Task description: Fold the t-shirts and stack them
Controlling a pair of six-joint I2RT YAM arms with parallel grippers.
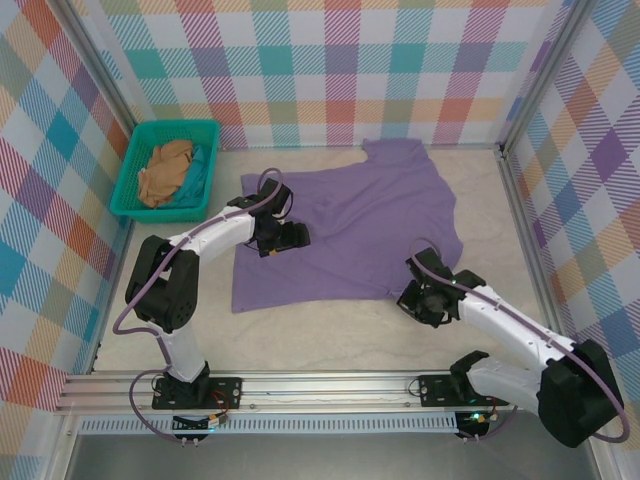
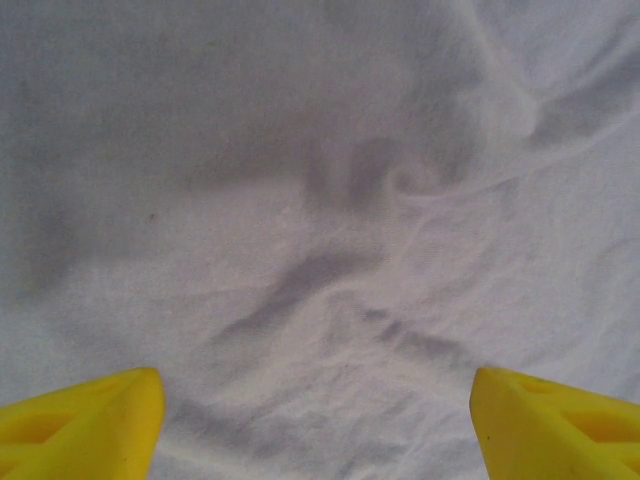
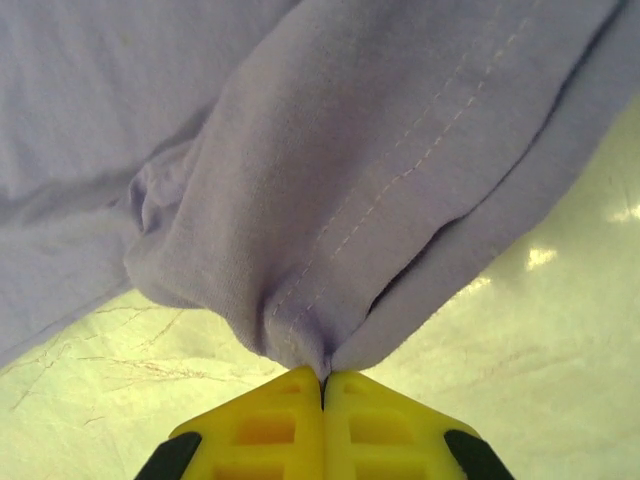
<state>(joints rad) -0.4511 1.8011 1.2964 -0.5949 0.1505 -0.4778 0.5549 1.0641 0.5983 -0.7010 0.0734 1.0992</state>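
A lavender-purple t-shirt (image 1: 350, 235) lies spread flat in the middle of the table. My right gripper (image 3: 323, 378) is shut on its stitched hem at the near right corner, and the cloth (image 3: 330, 200) bunches up from the pinch. My right gripper (image 1: 425, 297) sits at that corner in the top view. Over the shirt's left part hovers my left gripper (image 1: 290, 235), open, its yellow fingertips (image 2: 90, 420) wide apart above wrinkled cloth (image 2: 320, 250) with nothing between them. A tan t-shirt (image 1: 165, 172) lies crumpled in the basket.
The teal plastic basket (image 1: 135, 160) stands at the back left against the checked wall. Bare table (image 1: 330, 335) runs along the front of the shirt. Metal frame rails border the table on the left, right and near sides.
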